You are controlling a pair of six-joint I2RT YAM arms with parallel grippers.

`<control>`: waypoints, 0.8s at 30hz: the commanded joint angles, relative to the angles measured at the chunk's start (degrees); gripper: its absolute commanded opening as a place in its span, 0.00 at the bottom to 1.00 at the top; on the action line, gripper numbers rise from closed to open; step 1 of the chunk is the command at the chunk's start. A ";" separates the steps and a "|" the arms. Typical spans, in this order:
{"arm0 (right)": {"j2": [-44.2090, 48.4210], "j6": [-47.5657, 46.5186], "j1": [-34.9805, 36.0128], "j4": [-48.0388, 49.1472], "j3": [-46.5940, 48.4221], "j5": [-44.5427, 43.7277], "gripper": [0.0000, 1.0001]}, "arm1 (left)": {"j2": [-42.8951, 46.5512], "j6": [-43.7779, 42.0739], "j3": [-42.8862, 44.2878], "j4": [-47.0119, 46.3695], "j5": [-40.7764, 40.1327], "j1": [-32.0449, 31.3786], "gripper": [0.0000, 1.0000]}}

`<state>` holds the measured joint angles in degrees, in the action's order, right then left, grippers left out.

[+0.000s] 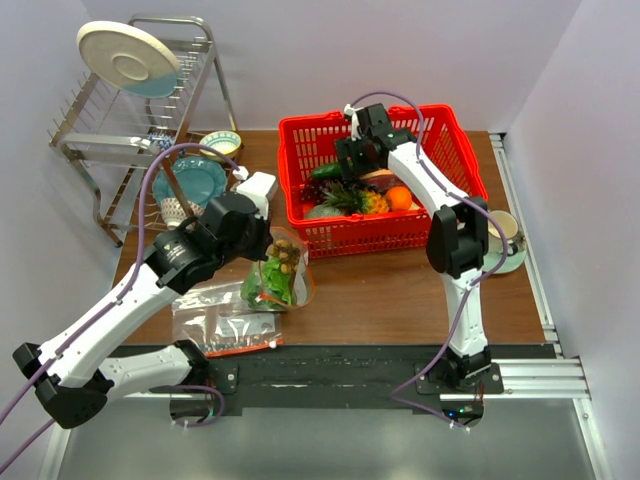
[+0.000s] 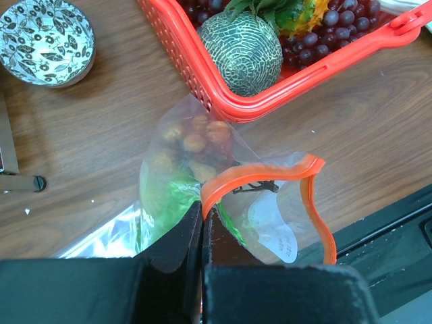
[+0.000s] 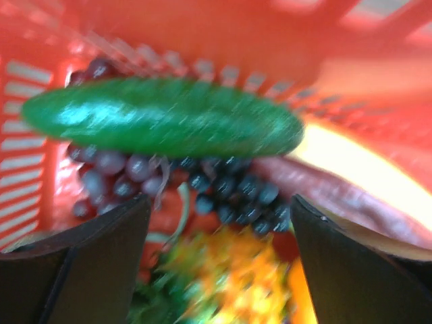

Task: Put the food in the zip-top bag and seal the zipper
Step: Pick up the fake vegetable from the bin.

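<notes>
The left fingers (image 2: 177,246) are pinching the crinkly clear zip-top bag (image 2: 169,185); the right fingers (image 3: 101,260) are gaping empty, with the glossy oblong cucumber (image 3: 162,120) at 12 o'clock.

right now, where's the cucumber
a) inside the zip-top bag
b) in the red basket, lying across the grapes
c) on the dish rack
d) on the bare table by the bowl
b: the dark green cucumber lies across the purple grapes inside the red basket, as the right wrist view shows.
</notes>
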<state>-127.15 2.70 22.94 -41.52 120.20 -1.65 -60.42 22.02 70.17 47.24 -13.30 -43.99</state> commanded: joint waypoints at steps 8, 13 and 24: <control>-4.24 -9.46 -2.55 14.61 0.92 9.46 0.96 | -2.85 0.48 3.48 -2.07 -1.20 0.30 0.00; -7.57 -10.96 -2.99 16.99 0.56 13.77 0.96 | -4.35 0.13 4.80 -1.81 -1.29 0.31 0.00; -0.82 -10.61 -2.99 19.98 -10.93 24.76 0.76 | -6.46 -0.05 5.85 -2.07 -1.29 0.31 0.00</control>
<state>-131.76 -6.63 19.16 -21.26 115.55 16.51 -66.50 21.96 73.71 47.22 -13.80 -43.99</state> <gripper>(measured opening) 0.816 0.020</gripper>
